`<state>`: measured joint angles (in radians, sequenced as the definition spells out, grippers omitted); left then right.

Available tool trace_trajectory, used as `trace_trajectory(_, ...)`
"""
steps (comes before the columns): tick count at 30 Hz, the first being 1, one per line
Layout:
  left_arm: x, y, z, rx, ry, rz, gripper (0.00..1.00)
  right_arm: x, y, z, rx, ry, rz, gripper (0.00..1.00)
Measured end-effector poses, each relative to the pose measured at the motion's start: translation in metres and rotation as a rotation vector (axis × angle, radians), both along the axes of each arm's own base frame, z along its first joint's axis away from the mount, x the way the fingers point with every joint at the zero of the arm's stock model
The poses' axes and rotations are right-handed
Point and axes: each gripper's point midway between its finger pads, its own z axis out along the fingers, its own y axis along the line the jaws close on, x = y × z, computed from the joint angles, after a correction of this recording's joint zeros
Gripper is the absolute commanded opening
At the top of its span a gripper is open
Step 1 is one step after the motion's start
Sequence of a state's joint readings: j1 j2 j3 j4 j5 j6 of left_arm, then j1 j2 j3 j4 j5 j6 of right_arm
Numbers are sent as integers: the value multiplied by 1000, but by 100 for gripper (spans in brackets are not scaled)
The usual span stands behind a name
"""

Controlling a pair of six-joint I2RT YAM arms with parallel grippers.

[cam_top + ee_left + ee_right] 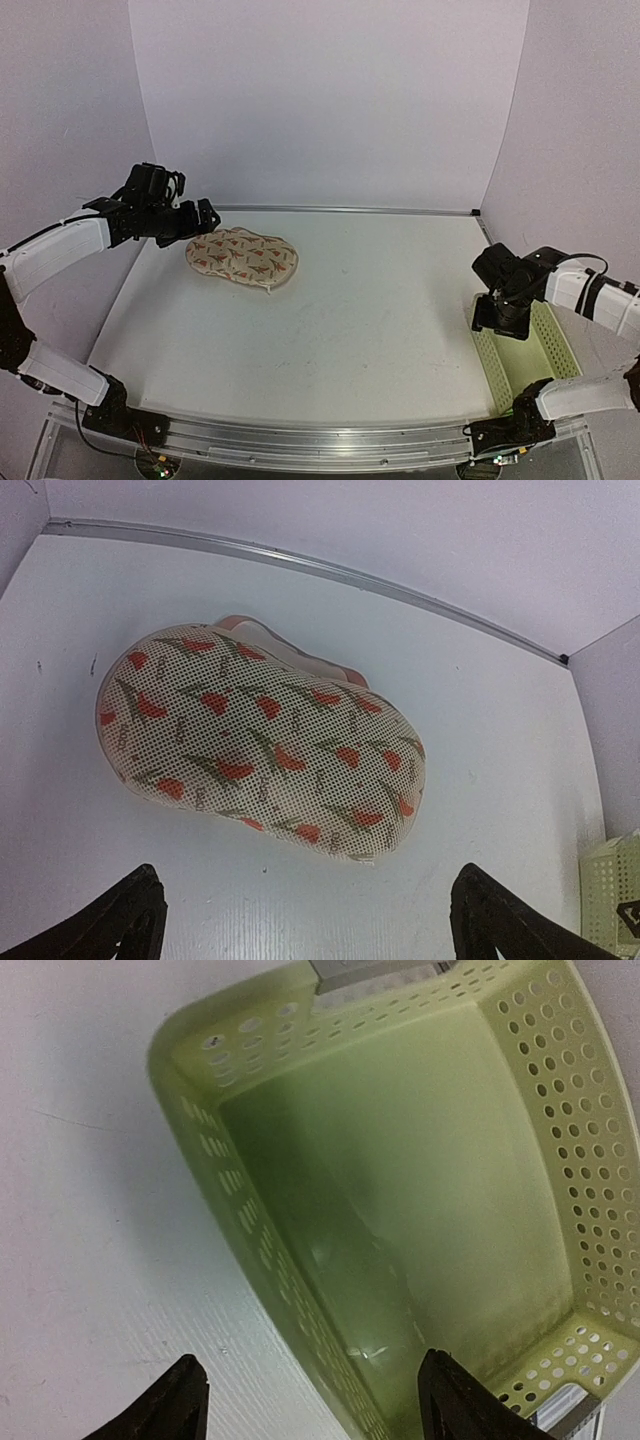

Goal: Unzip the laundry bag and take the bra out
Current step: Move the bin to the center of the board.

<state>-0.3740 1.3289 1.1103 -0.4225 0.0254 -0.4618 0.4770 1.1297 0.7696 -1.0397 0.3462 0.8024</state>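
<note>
The laundry bag (242, 257) is an oval cream mesh pouch with red-and-green motifs, lying shut on the white table at the far left. It fills the middle of the left wrist view (260, 750), with a pale pink edge showing along its far side. No bra shows. My left gripper (203, 216) hovers open and empty just left of and above the bag; its fingertips (120, 920) frame the bag's near side. My right gripper (500, 318) is open and empty above the far left rim of the pale green basket (420, 1190).
The pale green perforated plastic basket (528, 355) stands empty at the table's right edge. White walls close the back and both sides. A metal rail (340, 210) runs along the table's far edge.
</note>
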Motion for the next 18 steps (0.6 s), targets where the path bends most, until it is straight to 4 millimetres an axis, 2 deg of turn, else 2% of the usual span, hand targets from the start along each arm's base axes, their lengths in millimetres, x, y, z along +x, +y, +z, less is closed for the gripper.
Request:
trace_trajectory(5,-2,0,-5,4,9,-4,100,2,-7,-9,14,35,-50,56)
trace_trajectory(14,-4,0,-9,23,14,-20,100,14,8,-31,62,92,-6,42)
trace_trajectory(18,-6,1,-7,27,4,-25,100,18,7,-39,56,115,4,28)
